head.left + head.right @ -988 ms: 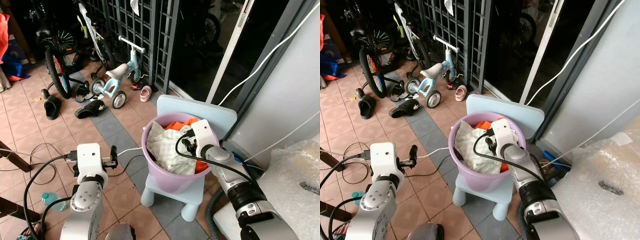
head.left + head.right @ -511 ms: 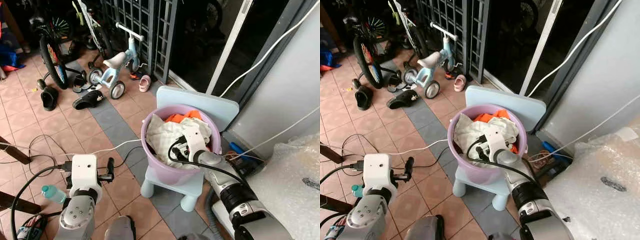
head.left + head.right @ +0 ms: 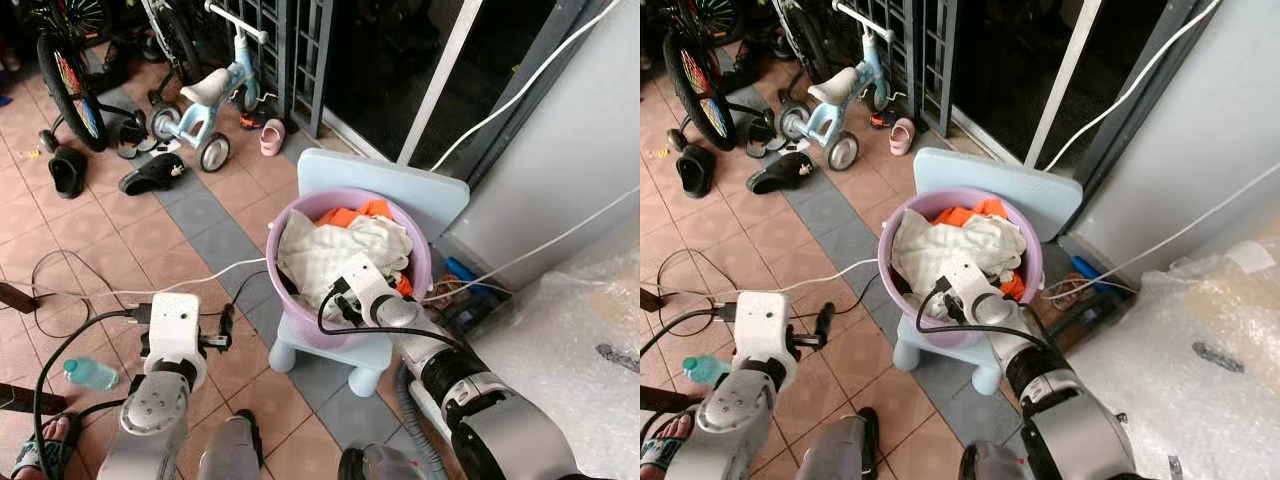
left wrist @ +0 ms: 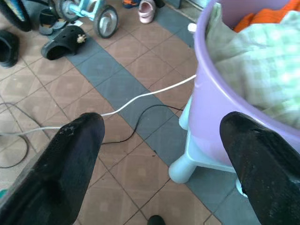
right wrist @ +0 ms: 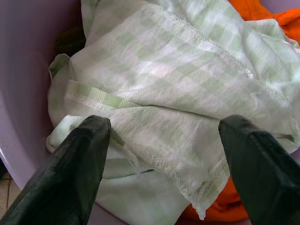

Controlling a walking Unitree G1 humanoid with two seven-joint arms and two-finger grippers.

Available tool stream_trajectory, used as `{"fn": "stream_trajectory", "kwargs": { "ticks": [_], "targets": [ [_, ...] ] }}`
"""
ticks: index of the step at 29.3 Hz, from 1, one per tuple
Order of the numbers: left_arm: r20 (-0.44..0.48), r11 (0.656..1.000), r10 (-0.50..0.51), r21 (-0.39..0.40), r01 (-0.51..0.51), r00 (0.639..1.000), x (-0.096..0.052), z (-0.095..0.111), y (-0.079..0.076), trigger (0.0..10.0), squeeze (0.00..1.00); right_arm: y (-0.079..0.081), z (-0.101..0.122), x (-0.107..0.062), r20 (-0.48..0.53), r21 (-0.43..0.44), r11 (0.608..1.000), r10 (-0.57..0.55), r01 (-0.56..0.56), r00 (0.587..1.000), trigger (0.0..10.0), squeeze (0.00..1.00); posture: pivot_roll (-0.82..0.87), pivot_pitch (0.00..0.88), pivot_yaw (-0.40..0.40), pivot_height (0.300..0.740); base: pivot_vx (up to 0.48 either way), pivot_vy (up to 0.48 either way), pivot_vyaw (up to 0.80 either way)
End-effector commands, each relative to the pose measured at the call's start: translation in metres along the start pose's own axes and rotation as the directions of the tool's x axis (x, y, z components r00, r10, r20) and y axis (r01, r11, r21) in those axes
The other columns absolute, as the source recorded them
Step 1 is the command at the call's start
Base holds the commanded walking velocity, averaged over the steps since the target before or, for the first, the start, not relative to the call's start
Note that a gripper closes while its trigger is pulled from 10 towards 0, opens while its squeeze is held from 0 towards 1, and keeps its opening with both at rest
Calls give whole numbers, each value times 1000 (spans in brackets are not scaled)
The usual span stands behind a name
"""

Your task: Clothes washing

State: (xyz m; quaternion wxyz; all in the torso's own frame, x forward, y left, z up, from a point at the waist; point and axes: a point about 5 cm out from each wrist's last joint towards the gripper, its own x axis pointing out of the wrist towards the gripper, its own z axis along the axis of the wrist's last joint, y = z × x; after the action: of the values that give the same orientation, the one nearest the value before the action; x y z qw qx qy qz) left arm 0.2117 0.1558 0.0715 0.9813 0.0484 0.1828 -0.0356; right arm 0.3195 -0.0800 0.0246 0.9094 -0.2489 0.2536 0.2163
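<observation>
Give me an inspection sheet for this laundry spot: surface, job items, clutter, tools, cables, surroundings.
Surface: tiled floor, pink with a grey strip.
Job's things: purple basin on a pale blue child's chair, holding a pale green checked cloth over an orange garment.
Clutter: plastic bottle, black sandals, pink shoe.
Grippers: right tool open, just above the cloth inside the basin; left tool open, above the floor beside the basin.
Cables: white cable and black cable across the tiles.
Surroundings: balance bike, bicycle wheel, metal gate, bubble wrap.
</observation>
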Motion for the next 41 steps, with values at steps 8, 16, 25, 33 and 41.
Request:
{"fn": "stream_trajectory", "kwargs": {
  "ticks": [8,16,25,33,41],
  "targets": [
    [13,995,-94,37,94,995,6,6,-24,10000,0,17,-26,0,-126,53,999,5,2,992,0,0,212,206,-128,740,0,0,0],
    [9,995,-85,43,85,996,-5,-2,-23,10000,0,17,-21,1,-118,70,997,-27,36,993,0,0,226,210,-136,740,0,0,0],
    [22,995,-86,46,85,996,-3,1,-27,10000,0,5,-15,2,-96,163,980,-98,113,991,0,0,222,202,-138,740,0,0,0],
    [22,996,-81,50,80,996,-4,0,-29,10000,0,-3,-13,2,-89,220,964,-132,149,987,0,0,228,192,-141,740,0,0,0],
    [40,996,-56,66,53,998,3,3,-23,10000,0,-15,-6,2,-48,275,949,-144,152,988,0,0,222,157,-138,740,0,0,0]
  ]
}}
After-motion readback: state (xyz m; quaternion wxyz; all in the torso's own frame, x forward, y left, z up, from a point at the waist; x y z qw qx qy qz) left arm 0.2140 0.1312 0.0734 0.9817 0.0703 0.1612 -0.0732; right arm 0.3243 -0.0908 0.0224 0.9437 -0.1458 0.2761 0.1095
